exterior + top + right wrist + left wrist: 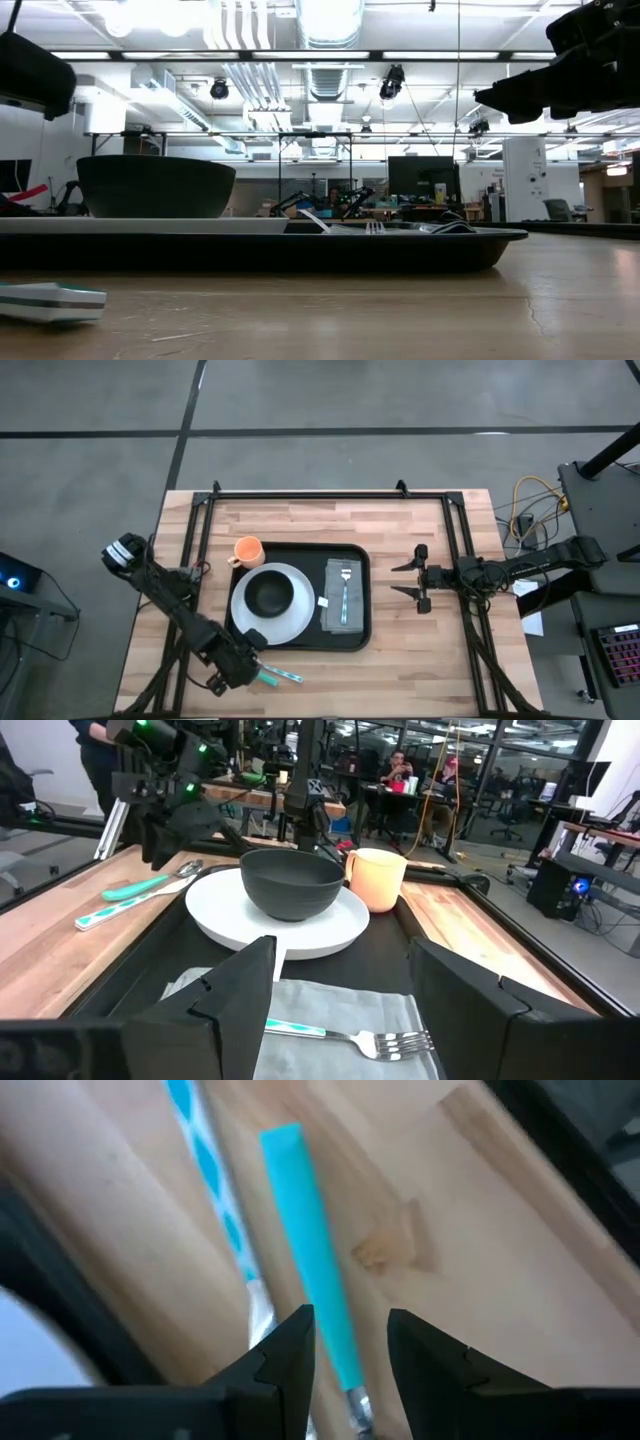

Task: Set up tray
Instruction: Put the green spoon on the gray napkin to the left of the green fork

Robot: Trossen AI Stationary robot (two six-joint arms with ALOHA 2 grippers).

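Observation:
The black tray (pixel 345 640) lies mid-table. On it sit a white plate (pixel 250 622) with a dark bowl (pixel 269 593), and a grey napkin (pixel 343 610) bearing a fork (pixel 345 588). An orange cup (pixel 248 550) stands at the tray's far left corner. Two teal-handled utensils lie on the wood near the tray's near left corner. One has a plain teal handle (pixel 305 1250), the other a patterned handle (pixel 215 1190). My left gripper (pixel 350 1350) is open, slanting down, with a finger on each side of the plain handle. My right gripper (pixel 413 580) waits open to the right of the tray.
Black frame rails (pixel 195 550) run along the table's left, right and far sides. Bare wood (pixel 400 670) lies near and right of the tray. People and desks (pixel 400 770) show in the room beyond the table.

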